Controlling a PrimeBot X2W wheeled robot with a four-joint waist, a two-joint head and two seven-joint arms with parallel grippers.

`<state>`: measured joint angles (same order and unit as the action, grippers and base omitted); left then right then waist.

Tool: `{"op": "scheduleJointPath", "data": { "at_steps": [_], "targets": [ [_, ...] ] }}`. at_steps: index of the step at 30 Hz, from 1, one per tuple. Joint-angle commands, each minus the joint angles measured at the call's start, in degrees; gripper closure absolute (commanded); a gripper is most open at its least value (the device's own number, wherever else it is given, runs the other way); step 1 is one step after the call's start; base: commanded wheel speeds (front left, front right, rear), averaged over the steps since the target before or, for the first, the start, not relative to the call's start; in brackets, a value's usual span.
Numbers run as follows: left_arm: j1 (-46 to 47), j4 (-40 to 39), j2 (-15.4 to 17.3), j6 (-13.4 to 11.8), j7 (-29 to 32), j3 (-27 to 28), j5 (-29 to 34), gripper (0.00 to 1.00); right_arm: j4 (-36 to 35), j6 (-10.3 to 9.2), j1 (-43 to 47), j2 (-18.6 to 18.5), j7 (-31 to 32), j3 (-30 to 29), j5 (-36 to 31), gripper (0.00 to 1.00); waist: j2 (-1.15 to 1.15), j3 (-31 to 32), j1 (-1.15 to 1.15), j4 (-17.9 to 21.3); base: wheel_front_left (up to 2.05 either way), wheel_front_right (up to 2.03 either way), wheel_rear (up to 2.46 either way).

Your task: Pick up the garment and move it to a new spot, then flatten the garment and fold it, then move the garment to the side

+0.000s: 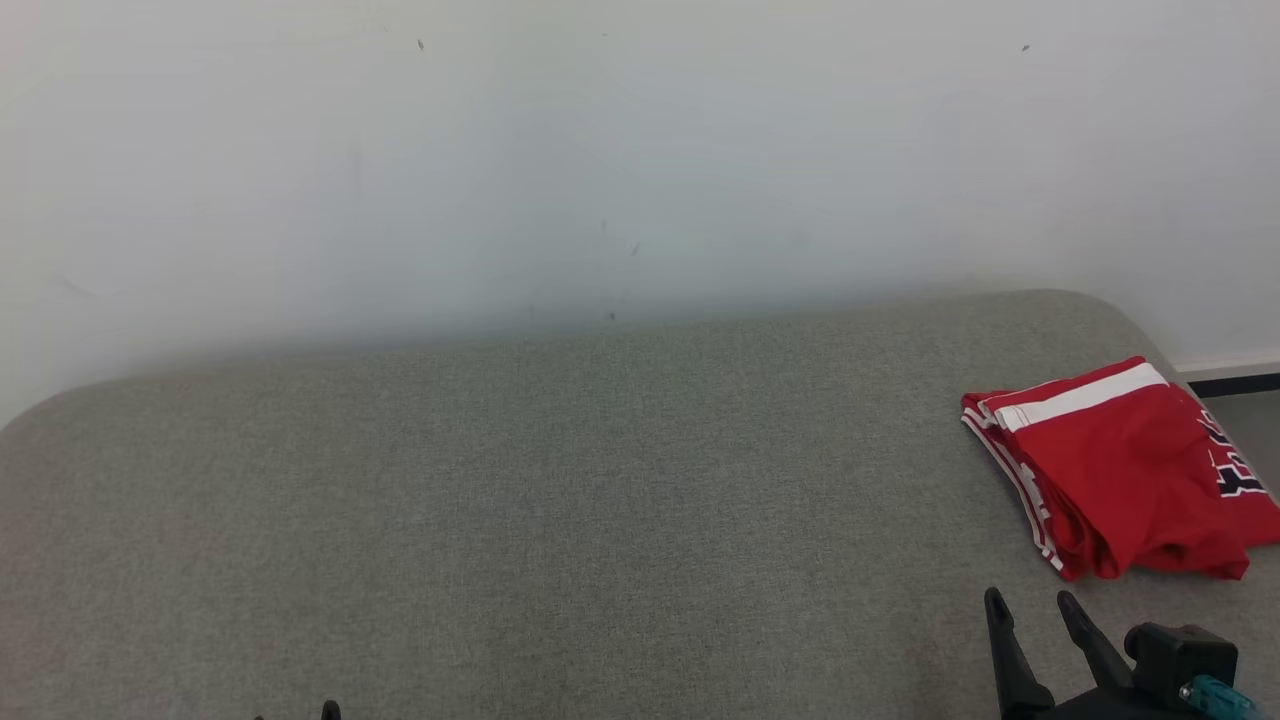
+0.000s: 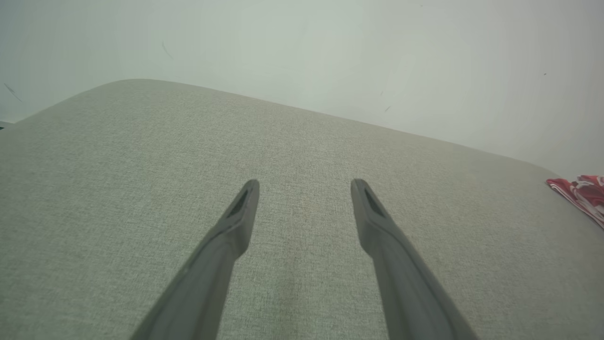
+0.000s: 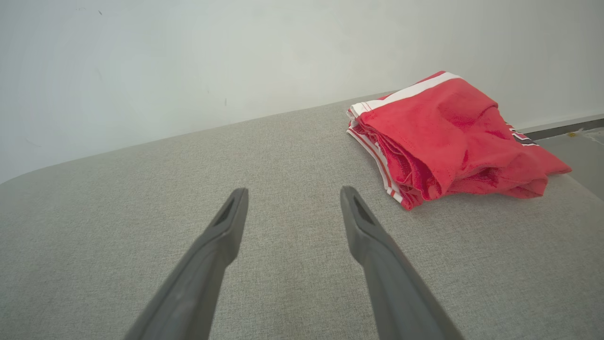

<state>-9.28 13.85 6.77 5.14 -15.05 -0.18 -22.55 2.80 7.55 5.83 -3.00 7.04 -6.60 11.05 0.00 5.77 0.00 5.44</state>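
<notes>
Lying folded, red garment (image 1: 1130, 480) (white band (image 1: 1085, 397) toward wall (image 1: 640, 150)), left fingers (image 2: 233, 226) and right fingers (image 3: 226, 226) spread, empty.

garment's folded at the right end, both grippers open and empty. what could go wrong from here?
1. The red garment lies at the right end of the grey padded surface, one corner about at the rounded edge. A nudge might slide it off.
2. The fold looks loose, with layers bunched on the near side. The right gripper sits close by, so a careless move could snag it and undo the fold.
</notes>
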Motion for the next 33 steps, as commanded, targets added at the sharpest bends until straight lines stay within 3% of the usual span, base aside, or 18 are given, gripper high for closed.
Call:
{"op": "scheduleJointPath", "data": {
  "at_steps": [1,6,7,11,33],
  "targets": [
    [0.2,0.1,-0.1,0.3,-0.2,0.2,0.8,0.00,-0.1,-0.12,0.4,0.2,-0.2,0.1,0.4,0.00,0.00,0.0,0.00,0.0,0.00,0.00,0.00],
    [0.6,0.2,-0.3,0.5,-0.2,0.6,0.6,0.00,0.4,-0.12,0.2,0.2,-0.5,0.3,0.6,0.00,0.00,-0.1,0.00,-0.2,0.00,0.00,0.00],
    [0.2,0.4,-0.2,0.4,0.0,0.4,0.8,1.00,0.7,0.00,0.1,0.1,-0.1,0.2,0.3,1.00,0.00,-0.1,0.00,-0.2,0.00,0.00,0.00],
    [-0.1,2.1,-0.7,0.4,0.6,0.5,0.1,1.00,3.0,0.00,0.3,0.2,0.2,0.1,1.0,1.00,0.00,-0.1,0.00,-0.2,0.00,0.00,0.00],
    [3.3,0.4,-1.6,1.0,7.6,4.3,-19.6,1.00,5.2,-0.02,-3.5,0.1,-1.3,2.3,23.8,1.00,0.00,-1.2,0.00,-1.1,0.00,0.00,0.00]
  ]
}}
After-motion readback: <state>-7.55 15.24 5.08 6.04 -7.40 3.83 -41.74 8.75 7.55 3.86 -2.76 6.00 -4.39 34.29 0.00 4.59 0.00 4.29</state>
